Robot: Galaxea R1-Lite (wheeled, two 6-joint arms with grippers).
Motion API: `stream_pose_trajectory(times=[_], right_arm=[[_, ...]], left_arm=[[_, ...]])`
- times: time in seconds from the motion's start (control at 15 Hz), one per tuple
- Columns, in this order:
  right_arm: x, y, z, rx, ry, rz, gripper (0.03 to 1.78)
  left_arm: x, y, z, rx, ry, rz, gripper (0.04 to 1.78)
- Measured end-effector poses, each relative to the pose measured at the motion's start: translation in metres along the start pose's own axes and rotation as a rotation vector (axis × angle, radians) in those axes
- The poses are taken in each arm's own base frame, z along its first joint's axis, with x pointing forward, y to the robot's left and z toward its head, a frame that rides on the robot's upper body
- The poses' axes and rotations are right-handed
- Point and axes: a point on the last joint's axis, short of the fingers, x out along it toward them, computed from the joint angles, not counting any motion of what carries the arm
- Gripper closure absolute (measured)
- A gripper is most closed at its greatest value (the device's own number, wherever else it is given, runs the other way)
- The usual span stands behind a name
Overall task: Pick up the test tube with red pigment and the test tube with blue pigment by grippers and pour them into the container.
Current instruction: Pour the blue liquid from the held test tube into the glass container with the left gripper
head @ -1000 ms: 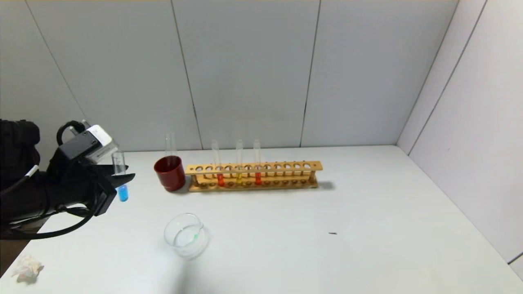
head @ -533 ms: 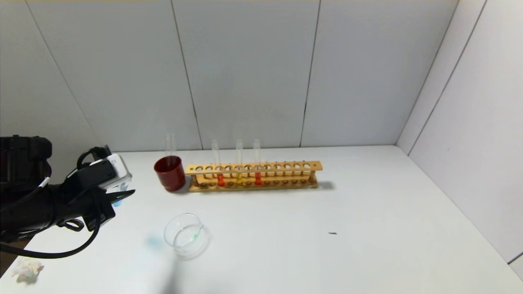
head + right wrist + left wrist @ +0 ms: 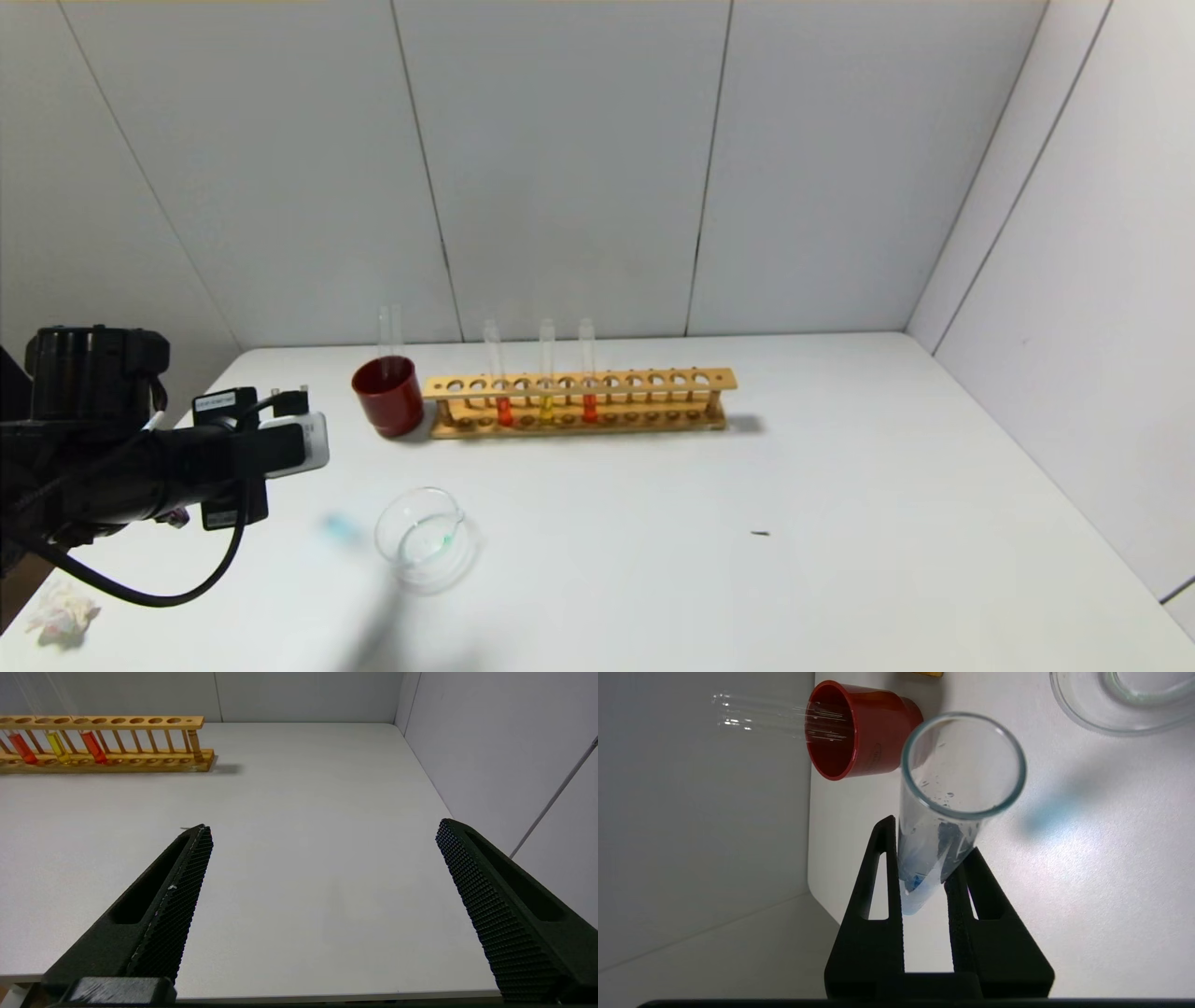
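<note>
Blue tube (image 3: 945, 826) is clamped low down in my left pincer (image 3: 924, 877), jaws narrow on the glass, mouth facing the wrist camera, a little blue liquid showing down by the pads. In the head view the pincer and tube are hidden behind the left arm, which lies roughly level at about 9 o'clock of the bench (image 3: 840, 523); only a faint blue cast on the bench shows between arm and dish. The container (image 3: 422, 538), a clear glass dish, sits just beyond, toward 3 o'clock of the wrist, near but apart. My read: the tube's long axis is tilted about halfway and aimed toward the dish, so the coming move turns on carrying the mouth over the rim before tipping further; short of that it spills on the bench.

Red tube (image 3: 588, 373) stands upright in the wooden rack (image 3: 579, 401) at 12 o'clock of the dish, with an orange-red twin and a yellow one beside it. Dark red cup (image 3: 388, 396) at the rack's left end holds an empty tube. Right pincer (image 3: 322, 905) hangs wide open, empty, over bare bench, nearer the rack's right end. Crumpled tissue (image 3: 62, 611) at the near left corner. White bench, grey panel walls
</note>
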Motion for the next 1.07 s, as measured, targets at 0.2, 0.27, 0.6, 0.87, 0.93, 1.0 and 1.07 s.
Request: stream_pose_trajectory(times=[0.2,0.27,0.6,0.87,0.93,1.0,1.07], right_arm=[[0.000,0.000,0.000,0.000,0.000,0.000,0.06],[0.000,0.000,0.000,0.000,0.000,0.000,0.06],[0.000,0.000,0.000,0.000,0.000,0.000,0.06],[0.000,0.000,0.000,0.000,0.000,0.000,0.06],[0.000,0.000,0.000,0.000,0.000,0.000,0.06],[0.000,0.000,0.000,0.000,0.000,0.000,0.06],[0.000,0.000,0.000,0.000,0.000,0.000,0.06]], left_arm=[[0.005,-0.001,-0.002,0.084,0.034,-0.011,1.50],[0.006,0.000,-0.002,0.101,0.045,-0.011,1.50],[0.018,-0.003,0.010,0.205,0.064,-0.020,1.50],[0.032,-0.004,0.017,0.266,0.070,0.013,1.50],[0.035,-0.005,0.016,0.300,0.080,0.010,1.50],[0.038,-0.006,0.016,0.326,0.086,0.005,1.50],[0.040,-0.007,0.016,0.346,0.089,-0.001,1.50]])
